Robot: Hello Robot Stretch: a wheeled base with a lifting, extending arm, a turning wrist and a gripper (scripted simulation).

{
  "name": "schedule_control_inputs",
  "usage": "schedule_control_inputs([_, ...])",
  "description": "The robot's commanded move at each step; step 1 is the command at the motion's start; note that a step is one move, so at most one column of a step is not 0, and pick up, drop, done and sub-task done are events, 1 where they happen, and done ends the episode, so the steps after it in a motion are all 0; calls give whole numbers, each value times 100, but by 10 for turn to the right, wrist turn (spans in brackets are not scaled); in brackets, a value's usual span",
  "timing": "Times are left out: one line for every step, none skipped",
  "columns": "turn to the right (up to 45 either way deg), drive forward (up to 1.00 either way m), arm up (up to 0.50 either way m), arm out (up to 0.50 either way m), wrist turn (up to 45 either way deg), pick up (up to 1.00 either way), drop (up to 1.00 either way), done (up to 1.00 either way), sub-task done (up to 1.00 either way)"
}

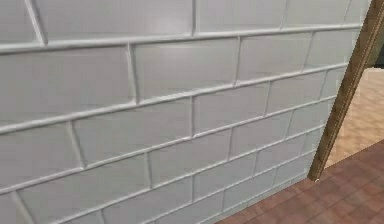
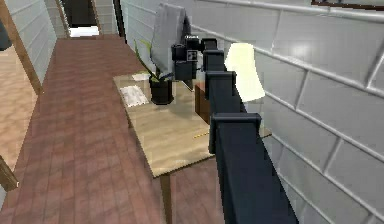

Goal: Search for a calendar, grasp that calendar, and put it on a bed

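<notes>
My arm (image 2: 235,140) reaches out over a light wooden table (image 2: 180,138) that stands against a white brick wall. The gripper (image 2: 181,66) is at its far end, next to a potted plant (image 2: 159,88) in a dark pot. A grey tilted slab (image 2: 171,26) shows just beyond the gripper. Its shape does not tell me whether it is a calendar. I cannot tell whether the gripper holds anything. A flat white thing (image 2: 133,95) lies on the table left of the pot.
A lamp with a cream shade (image 2: 246,70) stands on the table by the wall. Brown plank floor (image 2: 80,130) runs left of the table toward a dark doorway (image 2: 85,10). Ahead is a white brick wall (image 1: 150,110) with a wooden door frame (image 1: 345,90) at its right.
</notes>
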Motion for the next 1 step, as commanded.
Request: schedule_control_inputs([0,0,0,0,-450,0,0,0,0])
